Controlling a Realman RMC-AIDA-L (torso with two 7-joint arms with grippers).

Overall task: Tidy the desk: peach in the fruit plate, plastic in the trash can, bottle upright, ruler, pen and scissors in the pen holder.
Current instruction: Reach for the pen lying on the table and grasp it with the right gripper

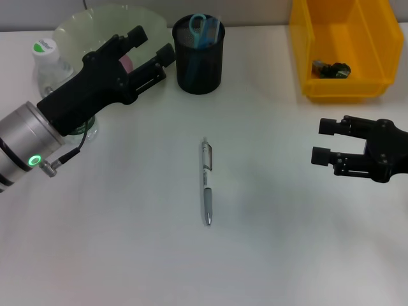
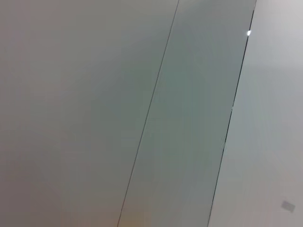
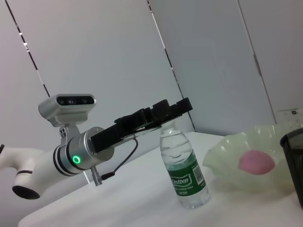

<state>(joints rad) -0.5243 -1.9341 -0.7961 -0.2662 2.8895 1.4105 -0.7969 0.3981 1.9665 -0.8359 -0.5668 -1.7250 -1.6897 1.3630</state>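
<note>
Silver pen (image 1: 207,183) is the only item left loose, lying mid-desk w/ long axis running near-to-far, tip toward robot. Left to right: left gripper (image 1: 149,46) raised over bottle (image 1: 52,70) and fruit plate (image 1: 76,29), fingers apart, empty. Pen holder (image 1: 199,64) sits beyond pen's far end. Right gripper (image 1: 326,141) raised at right, fingers apart, empty, pointing toward pen. It looks a bit nearer to the pen than the left gripper, so prob. the picker.
</note>
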